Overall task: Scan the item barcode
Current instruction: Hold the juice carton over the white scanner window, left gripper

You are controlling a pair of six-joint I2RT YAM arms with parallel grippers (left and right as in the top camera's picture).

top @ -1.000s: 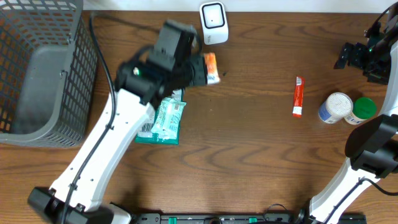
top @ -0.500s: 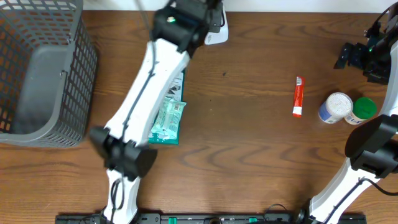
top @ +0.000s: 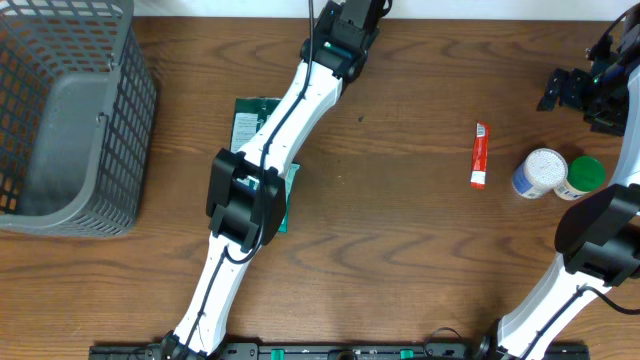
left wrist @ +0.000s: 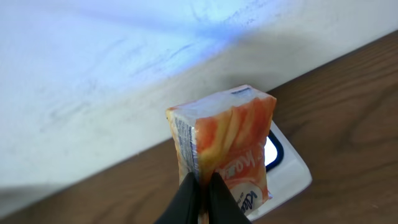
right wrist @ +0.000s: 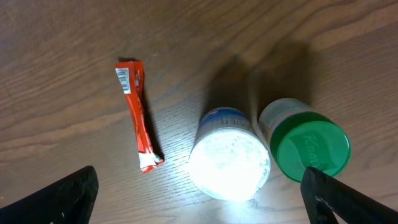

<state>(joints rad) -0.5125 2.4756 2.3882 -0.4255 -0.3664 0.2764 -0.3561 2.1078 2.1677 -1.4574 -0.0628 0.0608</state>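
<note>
the orange and white soft packet stands with its long axis roughly upright in the left wrist view, leaning a little. its top end points up toward the pale wall, its orange printed face is turned to the camera, and a narrow side with fine print faces left. the left gripper is closed tight, its two dark fingertips pinching the packet's lower edge so that the packet is held off the table. just behind and below it lies the white barcode scanner with a dark window, the window showing at the packet's right edge. whether the two touch cannot be told. from overhead the left arm stretches to the far edge of the table and hides both packet and scanner

the surface is a brown wood-grain table, which meets a white wall at the back. a grey mesh basket sits at the far left and a dark green flat pack lies beside the arm. well to the right, a red sachet lies near a white-lidded jar and a green-lidded jar, the two jars side by side. the right gripper hangs above them with its jaws spread wide, holding nothing
</note>
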